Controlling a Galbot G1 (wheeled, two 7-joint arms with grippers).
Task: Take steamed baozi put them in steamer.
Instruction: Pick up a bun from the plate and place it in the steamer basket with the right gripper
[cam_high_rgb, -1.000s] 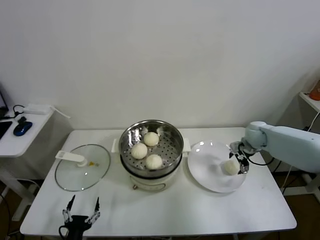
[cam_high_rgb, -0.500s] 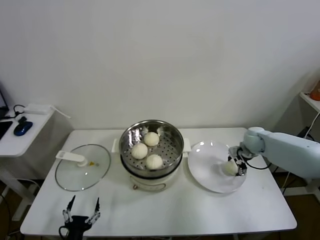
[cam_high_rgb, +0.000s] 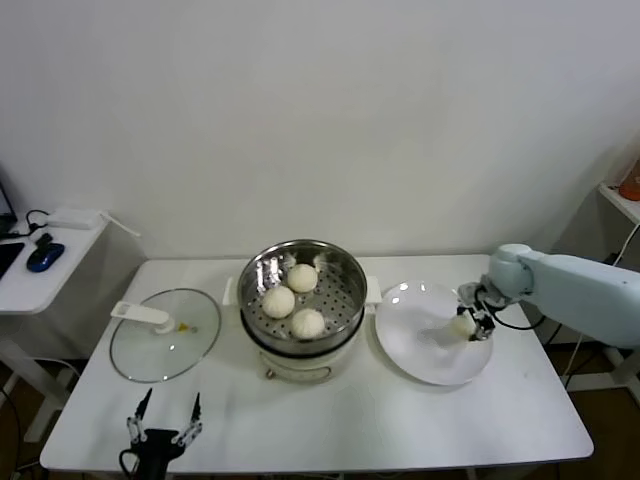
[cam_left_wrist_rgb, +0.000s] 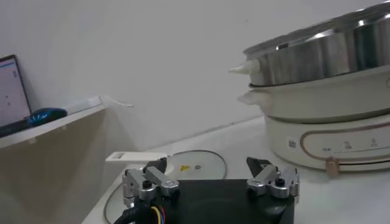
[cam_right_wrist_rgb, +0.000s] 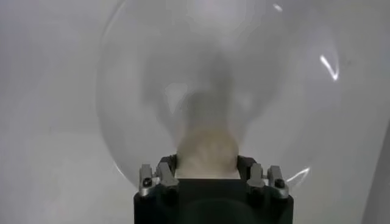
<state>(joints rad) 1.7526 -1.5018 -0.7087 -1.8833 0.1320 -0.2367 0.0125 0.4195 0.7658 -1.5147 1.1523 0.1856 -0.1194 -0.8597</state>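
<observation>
Three white baozi (cam_high_rgb: 293, 298) lie on the perforated tray inside the shiny steel steamer (cam_high_rgb: 254, 276) at the table's middle. My right gripper (cam_high_rgb: 468, 324) is shut on the fourth baozi (cam_high_rgb: 461, 325) and holds it on the white plate (cam_high_rgb: 410, 345) to the steamer's right. In the right wrist view the baozi (cam_right_wrist_rgb: 207, 152) sits between the fingers (cam_right_wrist_rgb: 166, 167) over the plate (cam_right_wrist_rgb: 122, 103). My left gripper (cam_high_rgb: 161, 421) is open and empty at the table's front left edge; it also shows in the left wrist view (cam_left_wrist_rgb: 207, 170), with the steamer (cam_left_wrist_rgb: 329, 58) beyond it.
A round glass lid (cam_high_rgb: 165, 334) with a white handle lies flat to the left of the steamer. A side table (cam_high_rgb: 40, 262) with a blue mouse stands at the far left. The wall runs behind the table.
My right gripper was already down at the plate around the baozi and has just closed on it. The left arm has not moved.
</observation>
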